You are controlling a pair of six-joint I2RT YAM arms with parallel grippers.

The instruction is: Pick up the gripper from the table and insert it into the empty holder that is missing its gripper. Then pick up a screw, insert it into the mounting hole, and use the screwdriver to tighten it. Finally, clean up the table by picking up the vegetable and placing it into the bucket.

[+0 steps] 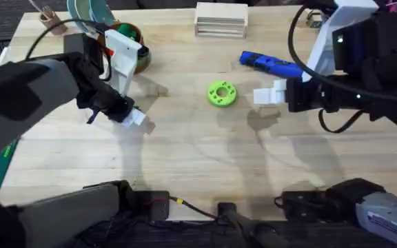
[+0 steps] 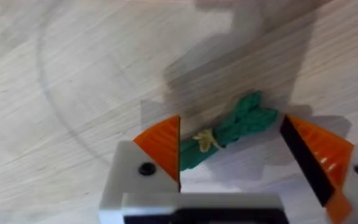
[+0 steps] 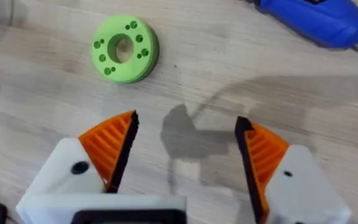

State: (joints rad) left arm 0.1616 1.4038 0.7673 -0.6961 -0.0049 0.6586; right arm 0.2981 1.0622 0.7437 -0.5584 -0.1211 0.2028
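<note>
On the left half of the light wooden plank bench (image 1: 205, 148), the left claw (image 1: 138, 120) hangs low over the surface, its white fingers with orange ribbed pads (image 2: 163, 143) spread wide. Between those pads, seen from the left wrist, lies the thin green toy bean-like vegetable (image 2: 229, 130), a knitted-looking strand with a small yellow knot near its middle; it rests on the wood, its lower end close against the left pad, though I cannot tell whether they touch.

Near the bench's middle sits a bright green round plastic disc with small holes (image 1: 221, 93). Just beside it, toward the right, the right claw (image 1: 270, 96) hovers with its fingers apart; the right wrist view shows both orange ribbed pads (image 3: 110, 146) in place and bare wood between them, the disc (image 3: 123, 48) lying beyond.

Farther back and to the right lies the stubby bright blue cylindrical screwdriver (image 1: 271, 65) on its side, its thin metal bit visible from the right wrist (image 3: 316, 18). At the back left, partly behind the left arm, stands the small round bucket with the yellow-orange rim (image 1: 131, 43). A pale wooden block (image 1: 220, 19) rests at the back centre edge.
</note>
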